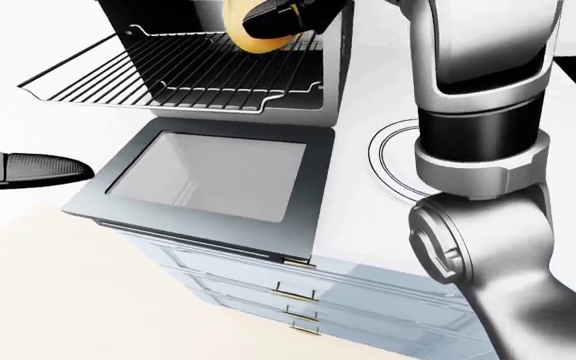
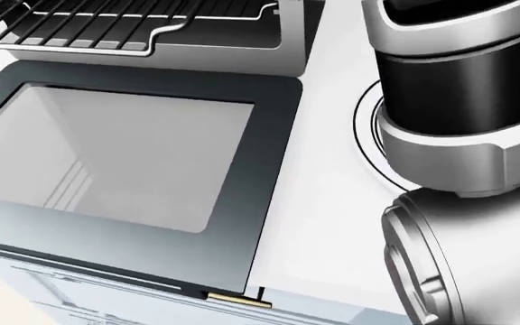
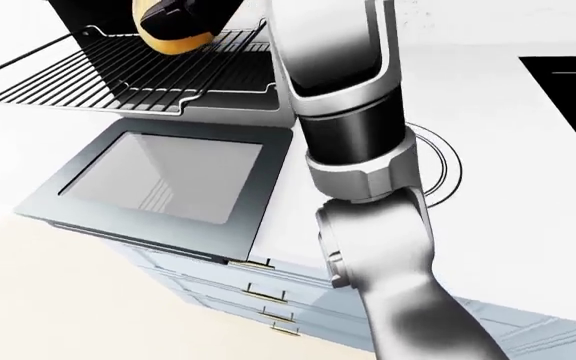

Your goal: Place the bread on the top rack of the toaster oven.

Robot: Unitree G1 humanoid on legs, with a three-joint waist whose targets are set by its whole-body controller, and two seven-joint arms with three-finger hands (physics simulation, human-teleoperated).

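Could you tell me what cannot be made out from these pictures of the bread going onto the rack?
- Right hand: cut by the top edge in both eye views; its grip on the bread is unclear.
- Bread: absent from the head view; whether it touches the pulled-out rack is uncertain.
- Plate: largely hidden behind the right arm.
- Left hand: only a dark tip at the left-eye view's left edge.
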